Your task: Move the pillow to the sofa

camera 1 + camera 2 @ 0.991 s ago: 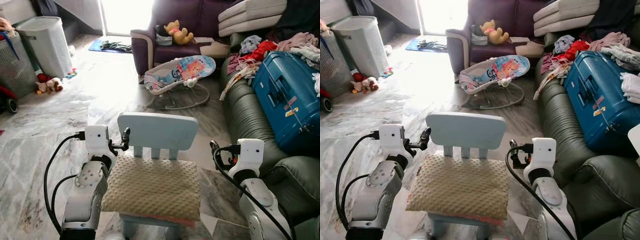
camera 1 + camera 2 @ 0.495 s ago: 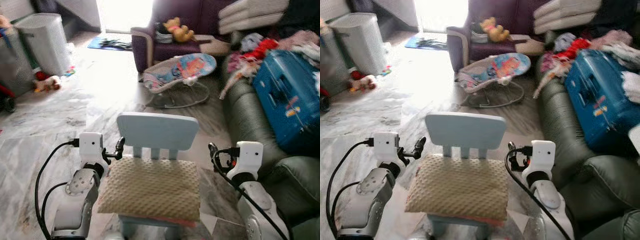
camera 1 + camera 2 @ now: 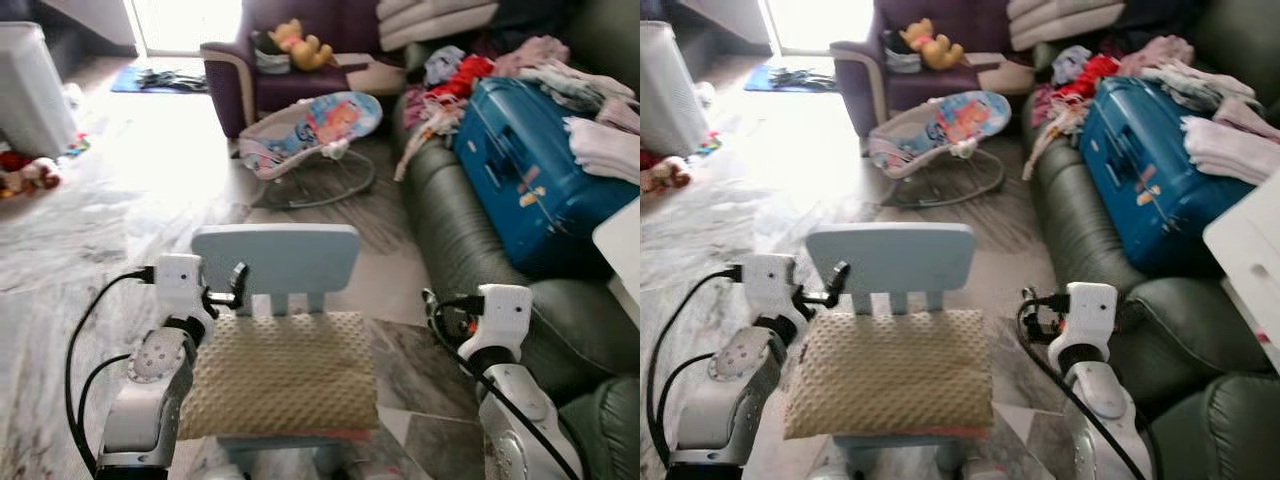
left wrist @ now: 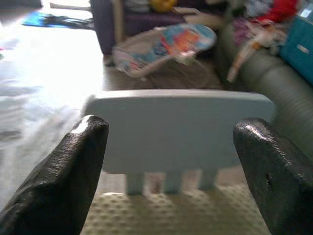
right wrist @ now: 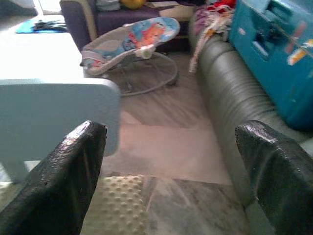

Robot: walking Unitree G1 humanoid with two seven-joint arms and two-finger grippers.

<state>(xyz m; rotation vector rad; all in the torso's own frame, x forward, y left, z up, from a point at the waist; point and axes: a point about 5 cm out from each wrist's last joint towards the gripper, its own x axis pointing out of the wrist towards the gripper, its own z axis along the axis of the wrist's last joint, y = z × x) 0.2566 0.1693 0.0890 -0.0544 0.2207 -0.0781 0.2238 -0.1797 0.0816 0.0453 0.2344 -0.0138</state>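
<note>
Pillow [image 3: 283,372], beige and dimpled, lies flat on the seat of a small pale-blue chair [image 3: 275,257], its far edge against the slatted backrest and its near edge overhanging the seat front. Left gripper [image 3: 236,283] hovers at the pillow's far left corner; right gripper [image 3: 1028,312] hangs off the chair's right side, apart from the pillow, over the marble floor [image 3: 90,220]. Head views leave the finger spacing unclear. Wrist views settle it: the left fingers [image 4: 68,176] are spread wide, framing the backrest with nothing between them, and the right fingers [image 5: 63,181] are likewise parted, with bare floor and the pillow's corner between. Right of the chair runs a grey-green sofa [image 3: 470,210] carrying a blue suitcase [image 3: 520,170] and heaped clothes [image 3: 450,85]. Beyond stand a baby bouncer [image 3: 310,130] and a purple armchair [image 3: 270,70].
</note>
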